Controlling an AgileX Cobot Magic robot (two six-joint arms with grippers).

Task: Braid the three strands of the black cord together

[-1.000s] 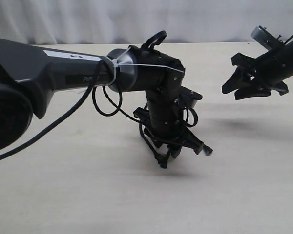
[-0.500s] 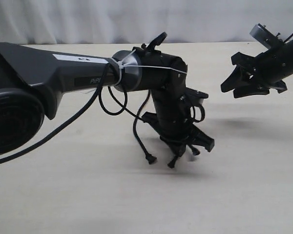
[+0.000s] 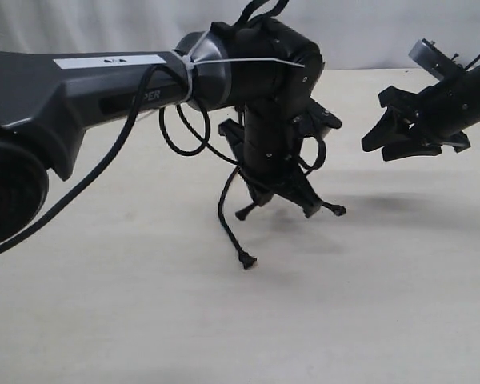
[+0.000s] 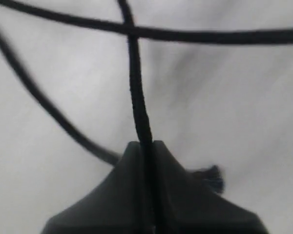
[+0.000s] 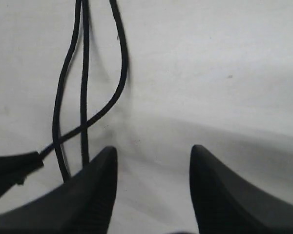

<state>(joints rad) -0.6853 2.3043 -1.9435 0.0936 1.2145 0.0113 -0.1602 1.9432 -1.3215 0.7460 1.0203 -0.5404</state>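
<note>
In the left wrist view my left gripper (image 4: 145,144) is shut on one strand (image 4: 136,92) of the black cord, which runs away from the jaws. A second strand (image 4: 210,35) crosses it and a third (image 4: 49,112) slants past. A knobbed tip (image 4: 212,175) shows beside the jaws. In the exterior view the left gripper (image 3: 308,208) hangs above the table. One strand (image 3: 224,216) dangles from it to a tip (image 3: 246,260), and two other tips (image 3: 242,214) (image 3: 338,210) stick out. My right gripper (image 3: 376,132) is open and raised at the right, apart from the cord. Its fingers (image 5: 105,168) frame bare table, with strands (image 5: 83,73) off to one side.
The left arm's own smooth black cables (image 3: 176,136) loop under its wrist, close to the cord. The pale table (image 3: 384,304) spreads beneath both arms, and a white curtain (image 3: 104,32) hangs behind it.
My left gripper has risen and turned, lifting the held strand. The strand tips have spread apart, one now hanging lower at the left. The right gripper has stayed in place.
</note>
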